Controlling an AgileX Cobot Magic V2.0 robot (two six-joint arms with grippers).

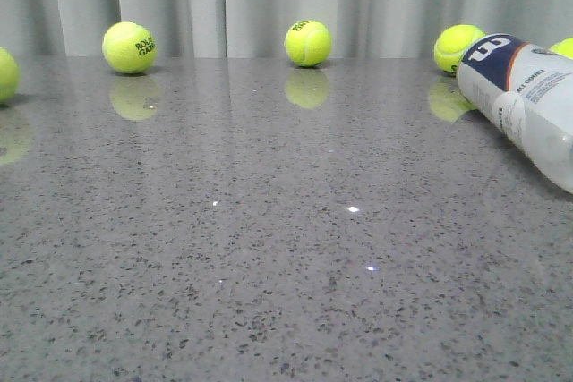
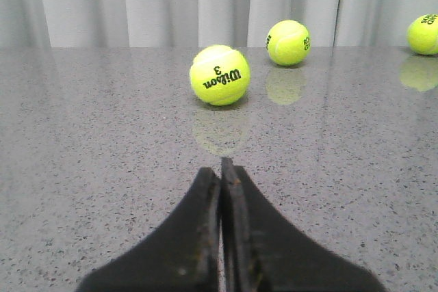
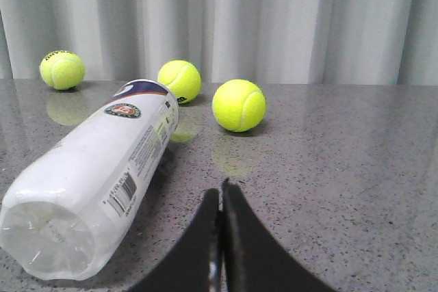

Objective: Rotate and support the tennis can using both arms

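Nearest the left wrist cam, the left gripper (image 2: 221, 169) has both black fingers pressed flat together, no gap, nothing between them, tips low over the speckled grey table (image 2: 89, 169) w/o touching any object. Just beyond the tips sits a tennis ball printed "Wilson 3" (image 2: 220, 75), apart from the gripper; a second ball (image 2: 288, 42) lies further back near the curtain (image 2: 150, 1), and a third (image 2: 423, 33) shows at the pic's edge.

On the right wrist cam, the right gripper (image 3: 220, 189) is likewise fully closed, fingers meeting in a thin seam, holding nothing. The tennis can (image 3: 92, 176) lies on its side just beside those fingers but not touching them: clear end toward the cam, white label w/ barcode and small print along the body, round emblem and navy panel at the far end. Past it are three balls: one (image 3: 239, 104) in the open, one (image 3: 180, 81) close behind the can's far end, one (image 3: 62, 70) back by the curtain.

In the front view neither arm shows. The can (image 1: 524, 100) lies tilted at the table's right edge, navy end toward the back, w/ a ball (image 1: 459, 48) just behind it. Further balls (image 1: 308, 43) and (image 1: 130, 47) sit along the back.
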